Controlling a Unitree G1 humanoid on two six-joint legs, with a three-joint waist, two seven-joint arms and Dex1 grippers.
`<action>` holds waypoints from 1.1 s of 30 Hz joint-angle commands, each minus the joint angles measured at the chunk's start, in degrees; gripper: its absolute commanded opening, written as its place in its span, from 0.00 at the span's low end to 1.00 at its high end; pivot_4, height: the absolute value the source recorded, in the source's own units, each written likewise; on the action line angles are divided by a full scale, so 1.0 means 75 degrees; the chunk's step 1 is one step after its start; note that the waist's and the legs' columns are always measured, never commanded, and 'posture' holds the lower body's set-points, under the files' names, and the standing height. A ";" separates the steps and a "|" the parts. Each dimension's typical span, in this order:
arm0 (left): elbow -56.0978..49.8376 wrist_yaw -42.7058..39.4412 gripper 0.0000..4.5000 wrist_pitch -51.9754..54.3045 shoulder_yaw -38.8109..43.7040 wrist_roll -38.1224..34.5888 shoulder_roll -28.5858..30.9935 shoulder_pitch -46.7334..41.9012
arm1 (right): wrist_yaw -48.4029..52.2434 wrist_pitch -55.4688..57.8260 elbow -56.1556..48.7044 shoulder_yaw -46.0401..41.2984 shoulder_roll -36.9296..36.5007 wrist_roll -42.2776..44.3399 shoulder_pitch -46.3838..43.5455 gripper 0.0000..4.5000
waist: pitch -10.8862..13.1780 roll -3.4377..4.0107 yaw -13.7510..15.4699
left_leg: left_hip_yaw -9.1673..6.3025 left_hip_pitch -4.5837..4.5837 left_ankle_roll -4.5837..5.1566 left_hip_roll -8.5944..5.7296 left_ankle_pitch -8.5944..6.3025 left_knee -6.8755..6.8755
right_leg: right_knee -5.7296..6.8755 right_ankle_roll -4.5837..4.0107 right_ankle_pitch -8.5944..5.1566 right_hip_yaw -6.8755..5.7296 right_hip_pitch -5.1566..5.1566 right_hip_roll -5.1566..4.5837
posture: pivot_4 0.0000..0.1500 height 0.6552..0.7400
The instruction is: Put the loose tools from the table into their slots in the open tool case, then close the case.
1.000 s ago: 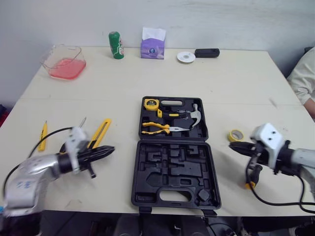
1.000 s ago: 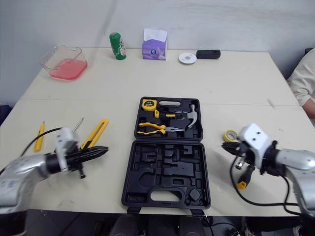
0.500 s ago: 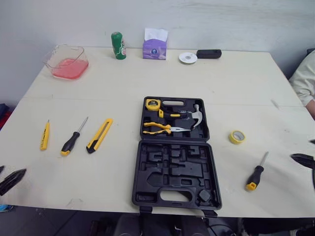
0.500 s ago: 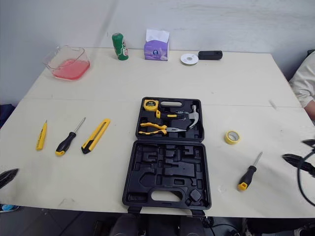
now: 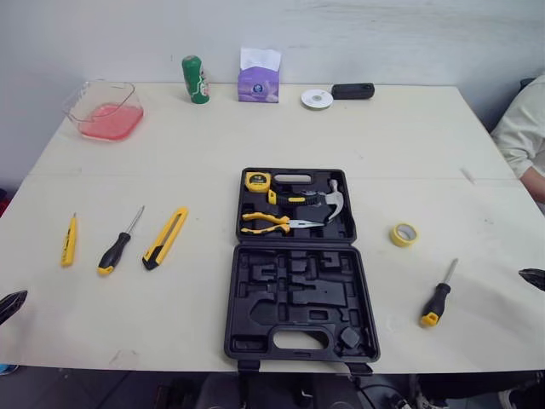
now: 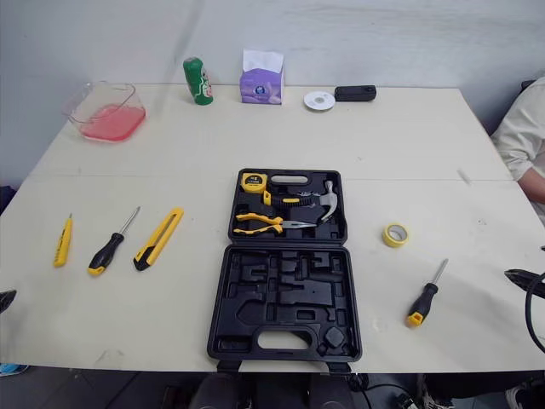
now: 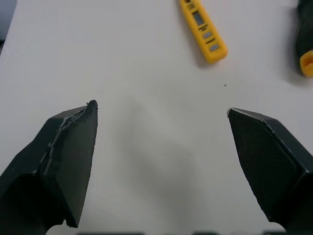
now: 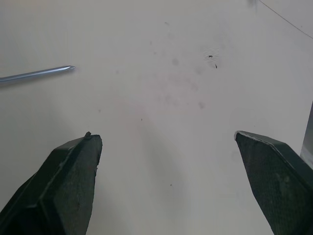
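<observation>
Left claw (image 7: 161, 107) and right claw (image 8: 164, 134) are hanging wide open; clumsy grab risking right screwdriver (image 5: 438, 298) rolling off desk (image 5: 383, 136).

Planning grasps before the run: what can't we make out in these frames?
- Right wrist view: right screwdriver, handle cut off by the picture edge.
- Left wrist view: left screwdriver, mostly cut off by the edge.
- Head views: which case slot fits which tool, black on black.
- Head views: can label, too small to read.
</observation>
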 commanded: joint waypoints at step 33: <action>-0.1723 0.1971 0.82 0.1972 -0.3861 0.0298 -0.0373 -0.2403 | -0.1034 0.4234 -0.7317 0.4290 0.2273 0.4368 -0.4348 1.00 | -0.0001 -0.0009 0.0027 | -0.0007 -0.0020 0.0028 -0.0004 0.0033 0.0003 | 0.0026 0.0004 0.0002 -0.0037 -0.0019 -0.0012 | 1.00 0.82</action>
